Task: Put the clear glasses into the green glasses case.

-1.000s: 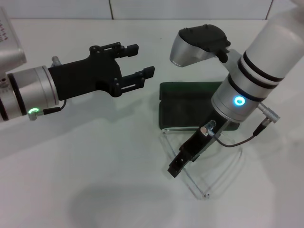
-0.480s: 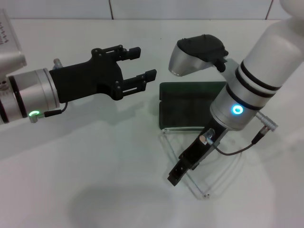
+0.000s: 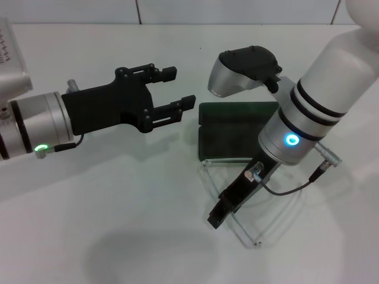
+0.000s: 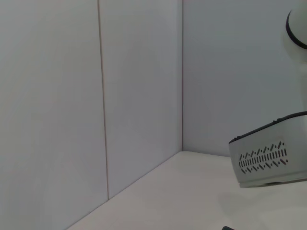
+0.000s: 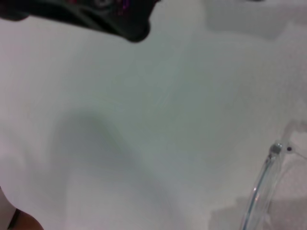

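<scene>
The clear glasses (image 3: 244, 235) lie on the white table just in front of the green glasses case (image 3: 228, 131), their thin arms reaching toward the table's near edge. The case lies flat, and my right forearm hides its right part. My right gripper (image 3: 216, 218) points down and to the left, low over the glasses' left arm. One clear arm of the glasses (image 5: 261, 191) shows in the right wrist view. My left gripper (image 3: 180, 87) hovers open and empty to the left of the case, above the table.
A silver and black housing (image 3: 244, 62) on my right arm sits above the case's far edge. A grey vented housing (image 4: 268, 158) and panelled walls fill the left wrist view. White tabletop (image 3: 118, 225) spreads to the left and front.
My left gripper has drifted a little to the right, toward the case. My right gripper has sunk slightly lower over the glasses.
</scene>
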Controlling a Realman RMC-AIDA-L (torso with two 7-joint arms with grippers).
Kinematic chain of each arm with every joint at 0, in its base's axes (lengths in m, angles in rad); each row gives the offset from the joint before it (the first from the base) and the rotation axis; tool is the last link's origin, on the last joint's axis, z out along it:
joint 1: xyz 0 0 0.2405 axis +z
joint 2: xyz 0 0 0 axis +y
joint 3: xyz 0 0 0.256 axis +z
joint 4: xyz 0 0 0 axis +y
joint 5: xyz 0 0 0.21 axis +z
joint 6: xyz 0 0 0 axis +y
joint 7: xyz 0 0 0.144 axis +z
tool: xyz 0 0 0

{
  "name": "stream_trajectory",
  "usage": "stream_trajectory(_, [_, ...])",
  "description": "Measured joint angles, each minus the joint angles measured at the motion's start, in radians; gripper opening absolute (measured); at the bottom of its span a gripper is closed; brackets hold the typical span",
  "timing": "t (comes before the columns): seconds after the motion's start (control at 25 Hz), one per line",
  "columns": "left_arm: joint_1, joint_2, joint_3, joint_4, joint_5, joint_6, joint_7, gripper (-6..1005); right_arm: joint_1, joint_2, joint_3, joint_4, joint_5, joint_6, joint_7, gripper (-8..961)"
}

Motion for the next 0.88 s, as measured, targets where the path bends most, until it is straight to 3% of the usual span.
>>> stream_trajectory(0.44, [0.007, 0.000, 0.000, 0.000, 0.001, 0.001, 0.012, 653, 0.001, 0.000, -0.030, -0.001, 0.001, 0.034, 0.000, 498])
stream_trajectory(0.88, [0.018, 0.000, -0.002, 0.000, -0.006, 0.001, 0.036, 653, 0.011, 0.000, -0.055, -0.012, 0.001, 0.037, -0.002, 327])
